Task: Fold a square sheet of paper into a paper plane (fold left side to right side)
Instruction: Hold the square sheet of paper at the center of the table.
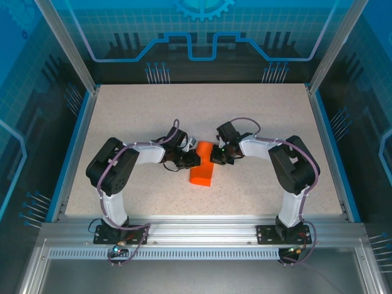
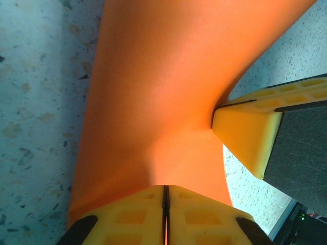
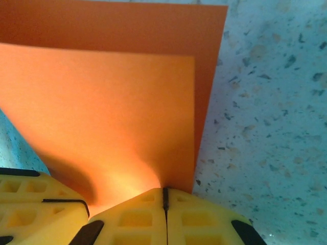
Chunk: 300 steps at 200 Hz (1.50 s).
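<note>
We find the square sheet of paper (image 1: 202, 170) at the middle of the desk (image 1: 257, 116), directly between the two arms, with a tool at each of its sides. From above it reads as a narrow orange band. Its long axis runs from the far side towards the arm bases, leaning a little to the left at the near end. The left tool (image 2: 164, 199) is closed tight, its pads meeting on the paper's left margin, and the paper bows up and away from that pinch. The right tool (image 3: 164, 200) is closed the same way on the right margin. Its wrist camera shows two layers there: an upper one lifting out of the pinch, and a lower one lying flat and reaching further towards the open desk. So the edges do not look matched yet. Both tools are equally close, each touching the paper, and they face one another across its short width. Since the fold goes from left to right, we judge that the move so far turned on this short crossing. The sheet's left side has already travelled over the long axis to its right side, and the fold at the left must now be flattened and creased, while the right side stays pinned.
</note>
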Tool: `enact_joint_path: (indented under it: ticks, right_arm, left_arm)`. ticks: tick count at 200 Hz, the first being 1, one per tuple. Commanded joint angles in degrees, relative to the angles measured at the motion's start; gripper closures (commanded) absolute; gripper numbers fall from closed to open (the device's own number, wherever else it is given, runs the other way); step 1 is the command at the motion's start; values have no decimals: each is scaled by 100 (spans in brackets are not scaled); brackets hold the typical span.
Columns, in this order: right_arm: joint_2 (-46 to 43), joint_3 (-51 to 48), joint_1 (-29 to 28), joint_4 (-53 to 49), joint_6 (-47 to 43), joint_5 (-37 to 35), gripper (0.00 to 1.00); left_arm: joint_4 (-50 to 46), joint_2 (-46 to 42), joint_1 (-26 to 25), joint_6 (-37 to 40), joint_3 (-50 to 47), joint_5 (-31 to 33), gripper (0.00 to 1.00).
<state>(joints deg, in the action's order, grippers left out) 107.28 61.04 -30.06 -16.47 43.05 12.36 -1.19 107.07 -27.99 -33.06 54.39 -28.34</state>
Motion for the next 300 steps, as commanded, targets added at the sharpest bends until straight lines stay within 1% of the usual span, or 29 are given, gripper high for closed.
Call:
enact_joint_path:
  ticks: [1, 25, 52, 83, 125, 170, 225, 300]
  right_arm:
    - [280, -180, -96, -512, -200, -222, 94]
    - [-30, -136, -79, -141, -468, 21, 93]
    - [-485, -9, -65, -3, -754, 100, 93]
    - [-743, 16, -43, 394, -772, 314, 93]
    - [-192, 355, -47, 889, -558, 906, 93]
    - [480, 836, -79, 895, -510, 1118, 93]
    - [1058, 1118, -70, 563, -621, 901, 93]
    - [1391, 1211, 0, 103, -697, 533, 94]
  left_arm:
    - [-166, 128, -1, 61, -64, 75, 90]
    - [-230, 188, -4, 89, -129, 174, 90]
    - [-233, 287, -5, 80, -147, 221, 90]
    - [-223, 345, -17, 54, -157, 254, 90]
    - [-232, 326, -14, 62, -152, 277, 90]
    - [-267, 327, -46, 71, -138, 285, 90]
    - [-309, 280, -48, 85, -127, 262, 90]
    - [-569, 57, -89, 128, -310, 173, 90]
